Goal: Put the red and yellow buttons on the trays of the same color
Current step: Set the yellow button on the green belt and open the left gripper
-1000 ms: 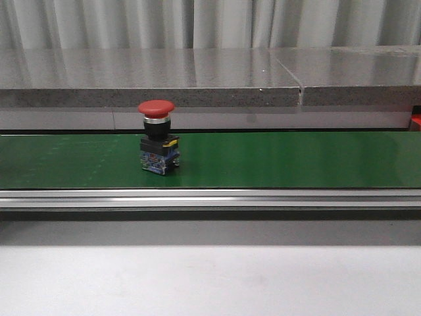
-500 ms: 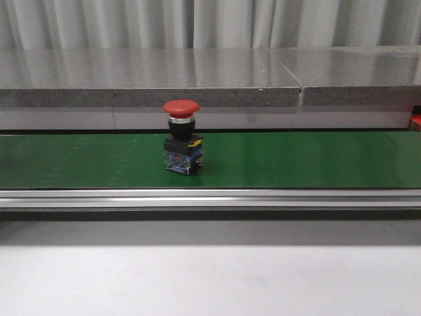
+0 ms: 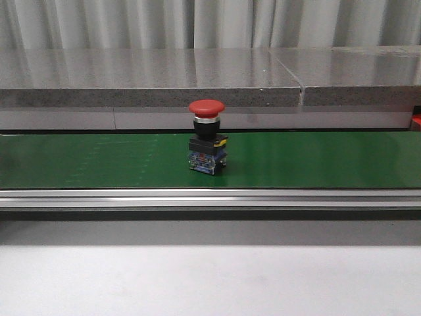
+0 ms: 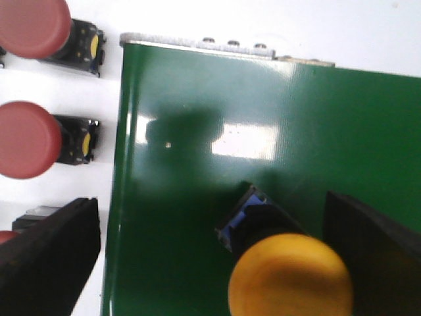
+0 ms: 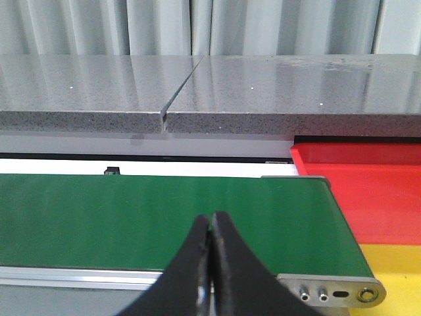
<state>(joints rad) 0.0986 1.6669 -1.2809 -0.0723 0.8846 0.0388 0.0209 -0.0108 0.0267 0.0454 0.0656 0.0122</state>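
Red button (image 3: 206, 146) stands upright on the green belt (image 3: 329, 158), about midway along the visible stretch and midway between the belt's near and far edges, red cap up, black and blue body below with a bit of yellow on it. Grey stone shelf (image 3: 151, 79) runs behind the belt; metal rail (image 3: 210, 198) runs along its near edge.

Left wrist view: left pincer (image 4: 217, 263) spread wide, dark fingers (image 4: 49, 260) on either side of a yellow button (image 4: 289, 280) that sits on the belt; no contact visible. One finger hangs over the belt's side edge. Off that edge, on the white bench (image 4: 105, 99), spare red buttons (image 4: 29, 138) lie in a column, apart from each other.

Right wrist view: right pincer (image 5: 209, 263) pressed together, tips touching, holding nothing, above the belt's near edge close to its end roller. Red tray (image 5: 368, 191) sits just past the belt end, yellow tray (image 5: 401, 270) beside it nearer the camera.
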